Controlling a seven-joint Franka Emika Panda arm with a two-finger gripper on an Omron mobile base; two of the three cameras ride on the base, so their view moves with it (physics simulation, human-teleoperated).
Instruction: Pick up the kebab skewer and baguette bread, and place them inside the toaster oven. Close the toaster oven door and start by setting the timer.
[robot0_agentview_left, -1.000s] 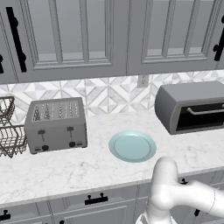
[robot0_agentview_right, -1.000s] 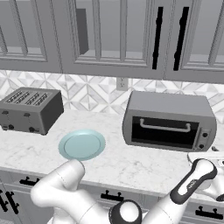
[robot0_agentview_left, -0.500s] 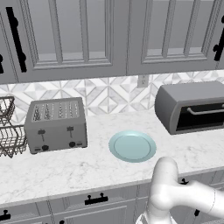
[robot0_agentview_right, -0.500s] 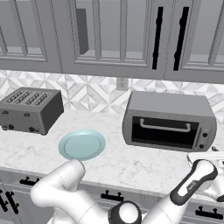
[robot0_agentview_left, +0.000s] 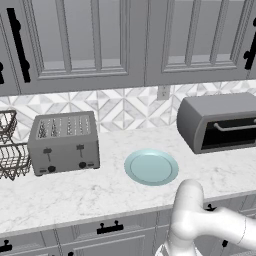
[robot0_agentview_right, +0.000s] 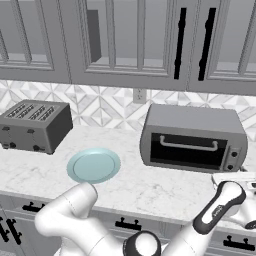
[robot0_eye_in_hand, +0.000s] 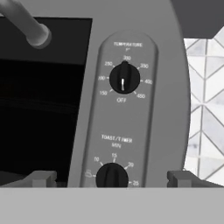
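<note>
While close before the toaster oven (robot0_eye_in_hand: 131, 109), gripper (robot0_eye_in_hand: 111, 178) spread wide around its timer knob (robot0_eye_in_hand: 112, 176), below the temperature knob (robot0_eye_in_hand: 124, 78); door (robot0_agentview_right: 187, 151) shut.

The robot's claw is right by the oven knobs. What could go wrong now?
1. Two knobs sit close together. The open gripper straddles the lower timer knob, but drifting up it could turn the temperature knob instead.
2. The fingers stand much wider than the timer knob, so they may close off-centre and slip.
3. The plate has nothing on it, and whether food sits behind the toaster oven's dark door cannot be told; the timer might start for nothing.
</note>
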